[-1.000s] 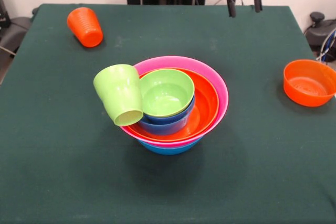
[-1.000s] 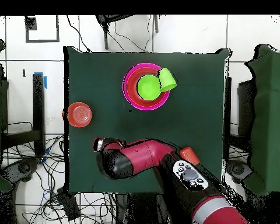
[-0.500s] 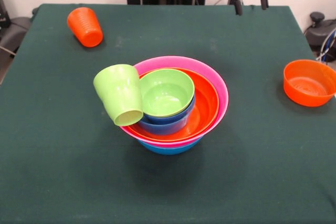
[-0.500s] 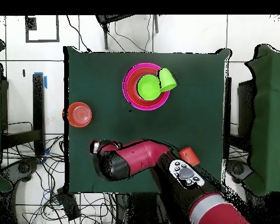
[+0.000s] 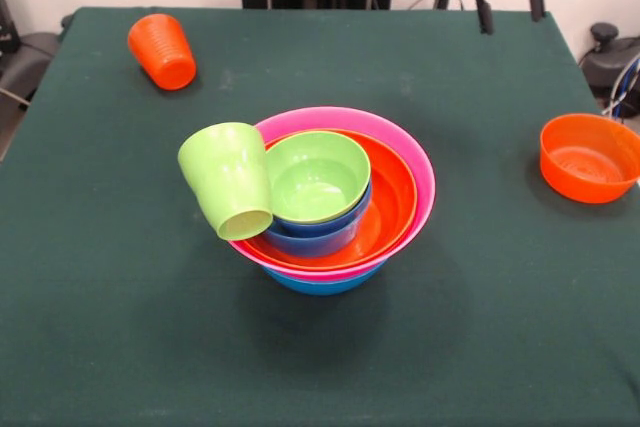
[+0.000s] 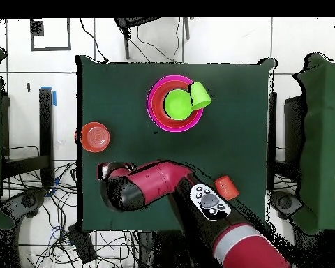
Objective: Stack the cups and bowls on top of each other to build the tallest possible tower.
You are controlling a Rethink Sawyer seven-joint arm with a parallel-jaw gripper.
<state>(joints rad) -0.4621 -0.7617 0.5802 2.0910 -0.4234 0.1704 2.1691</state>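
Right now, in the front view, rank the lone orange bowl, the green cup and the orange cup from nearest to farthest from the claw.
1. Orange bowl: at right, below the claw.
2. Green cup: centre, leaning on the tower.
3. Orange cup: far corner, left.

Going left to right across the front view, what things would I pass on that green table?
Orange cup lying on its side → lime green cup leaning on the stack → nested bowls → robot's tool above → lone orange bowl.
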